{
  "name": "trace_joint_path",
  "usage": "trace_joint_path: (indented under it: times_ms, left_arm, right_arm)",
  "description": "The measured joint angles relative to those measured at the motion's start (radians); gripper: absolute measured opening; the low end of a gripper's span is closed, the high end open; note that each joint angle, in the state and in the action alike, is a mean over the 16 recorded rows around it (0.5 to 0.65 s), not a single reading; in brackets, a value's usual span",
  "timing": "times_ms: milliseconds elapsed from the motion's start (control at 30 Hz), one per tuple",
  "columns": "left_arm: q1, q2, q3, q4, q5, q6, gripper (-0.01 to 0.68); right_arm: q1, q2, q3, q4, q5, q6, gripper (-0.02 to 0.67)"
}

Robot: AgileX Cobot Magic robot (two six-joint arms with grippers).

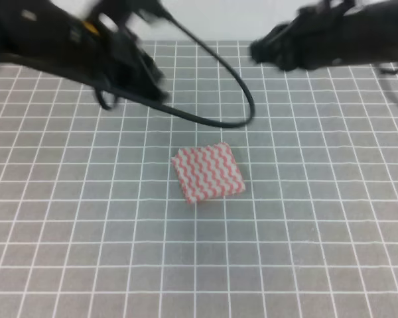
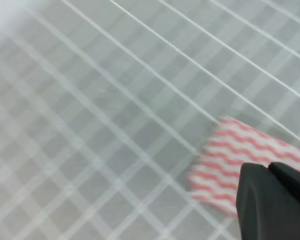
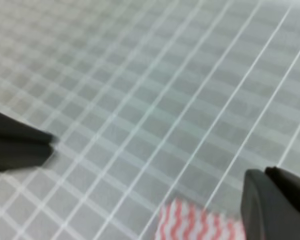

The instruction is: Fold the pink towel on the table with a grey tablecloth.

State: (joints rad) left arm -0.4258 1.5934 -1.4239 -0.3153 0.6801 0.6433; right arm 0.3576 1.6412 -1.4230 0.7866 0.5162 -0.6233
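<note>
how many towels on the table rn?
1. The pink towel lies folded into a small square near the middle of the table, apart from both arms. Nothing in the views suggests another, though the arms cover some of the far edge.

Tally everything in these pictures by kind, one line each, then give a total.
Towel, pink and white, folded: 1
Table under grey grid cloth: 1
Robot arms, left and right: 2
Black cables: 2
Total: 6
</note>
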Motion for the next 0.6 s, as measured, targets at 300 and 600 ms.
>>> trace_joint_path:
  times_ms: [300,600]
  left_arm:
    - [0.0,-0.392,0.17,0.144,-0.099,-0.223,0.0]
    - [0.0,-0.777,0.436,0.159,-0.117,-0.348,0.0]
  right_arm:
    - [0.001,-0.371,0.299,0.05,-0.249,-0.002,-0.016]
    - [0.001,-0.67,0.551,0.089,-0.354,-0.004,-0.016]
